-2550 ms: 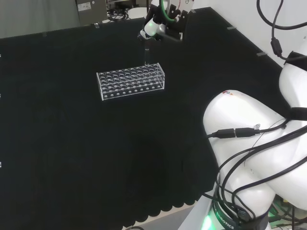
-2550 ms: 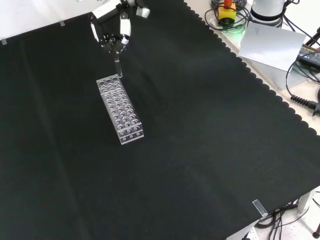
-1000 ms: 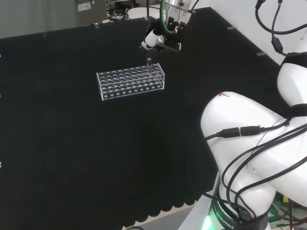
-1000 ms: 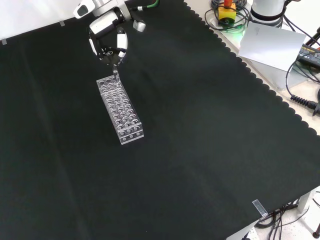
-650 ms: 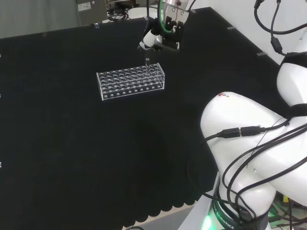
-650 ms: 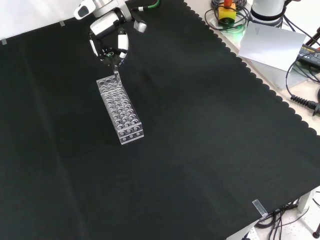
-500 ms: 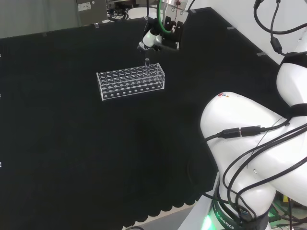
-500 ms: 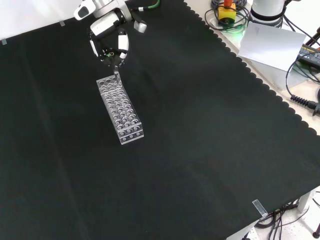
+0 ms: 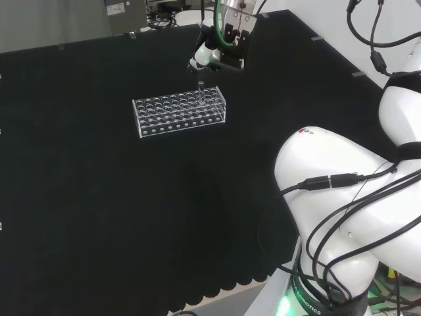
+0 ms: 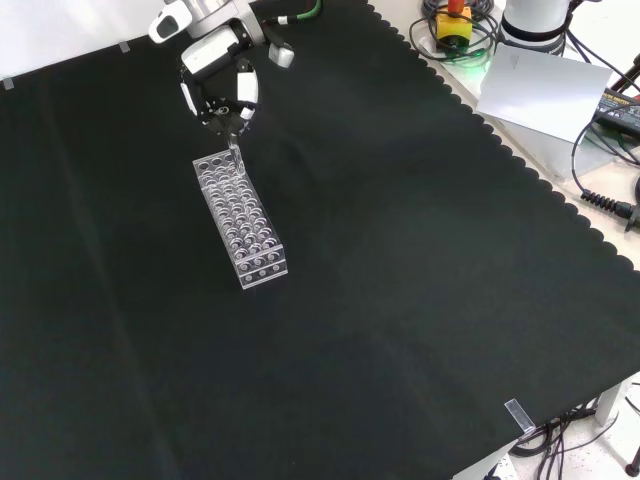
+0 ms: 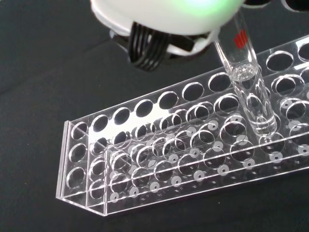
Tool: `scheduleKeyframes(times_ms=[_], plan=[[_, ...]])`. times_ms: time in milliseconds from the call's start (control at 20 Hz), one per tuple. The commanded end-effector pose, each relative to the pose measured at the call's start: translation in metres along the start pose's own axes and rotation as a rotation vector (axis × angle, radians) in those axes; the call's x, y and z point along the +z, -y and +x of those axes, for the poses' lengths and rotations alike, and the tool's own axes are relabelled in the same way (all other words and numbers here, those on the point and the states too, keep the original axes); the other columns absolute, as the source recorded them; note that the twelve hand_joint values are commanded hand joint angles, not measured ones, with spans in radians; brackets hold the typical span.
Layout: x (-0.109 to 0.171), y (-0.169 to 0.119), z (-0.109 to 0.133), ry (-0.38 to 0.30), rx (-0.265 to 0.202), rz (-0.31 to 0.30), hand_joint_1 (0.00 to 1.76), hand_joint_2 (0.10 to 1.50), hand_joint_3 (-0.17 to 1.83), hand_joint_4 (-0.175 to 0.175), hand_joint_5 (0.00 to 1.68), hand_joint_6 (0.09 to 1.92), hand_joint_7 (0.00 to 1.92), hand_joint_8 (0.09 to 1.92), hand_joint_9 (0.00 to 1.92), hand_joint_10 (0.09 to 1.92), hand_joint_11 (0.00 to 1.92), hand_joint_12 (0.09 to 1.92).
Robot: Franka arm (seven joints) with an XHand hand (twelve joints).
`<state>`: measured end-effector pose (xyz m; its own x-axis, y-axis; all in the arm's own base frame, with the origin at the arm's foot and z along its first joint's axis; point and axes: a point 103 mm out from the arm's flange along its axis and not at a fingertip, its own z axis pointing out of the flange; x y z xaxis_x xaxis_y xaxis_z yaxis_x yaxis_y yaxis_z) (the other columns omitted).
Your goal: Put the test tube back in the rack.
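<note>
The clear plastic rack (image 9: 181,113) lies on the black cloth, also seen as the rack (image 10: 240,215) and close up as the rack (image 11: 193,145). The glass test tube (image 11: 247,77) is held aslant at a hole near one end of the rack. Its top pokes above the rack as the tube (image 9: 199,87) and the tube (image 10: 233,150). The hand (image 9: 214,51) holds the tube's top between its fingers. In the front view the hand (image 10: 222,88) has its fingers (image 10: 243,97) closed on the tube.
The arm's white links (image 9: 342,197) rise at the right of the head view. Cables and a grey sheet (image 10: 545,90) lie past the cloth's scalloped edge at the front view's upper right.
The test tube went down to a rack hole and is still held by the hand. The hand kept its hold and has come down with the tube.
</note>
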<state>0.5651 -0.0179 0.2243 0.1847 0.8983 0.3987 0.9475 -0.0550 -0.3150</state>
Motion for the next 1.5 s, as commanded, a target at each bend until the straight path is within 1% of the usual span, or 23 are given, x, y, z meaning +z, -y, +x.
scheduleKeyframes(times_ms=[50, 450, 1000, 1500], plan=[[0.003, -0.001, 0.000, -0.011, 0.005, 0.006, 1.24, 0.63, 0.62, -0.175, 1.43, 0.34, 1.80, 0.41, 1.69, 0.34, 1.29, 0.87], [0.007, -0.002, -0.002, -0.014, 0.014, 0.011, 1.24, 0.63, 0.62, -0.175, 1.43, 0.34, 1.80, 0.41, 1.69, 0.34, 1.29, 0.87], [0.016, -0.004, -0.012, -0.034, 0.035, 0.021, 1.24, 0.63, 0.62, -0.175, 1.43, 0.34, 1.80, 0.41, 1.69, 0.34, 1.29, 0.87], [0.022, -0.007, -0.020, -0.035, 0.055, 0.029, 1.24, 0.63, 0.62, -0.175, 1.43, 0.34, 1.80, 0.41, 1.69, 0.34, 1.29, 0.87]])
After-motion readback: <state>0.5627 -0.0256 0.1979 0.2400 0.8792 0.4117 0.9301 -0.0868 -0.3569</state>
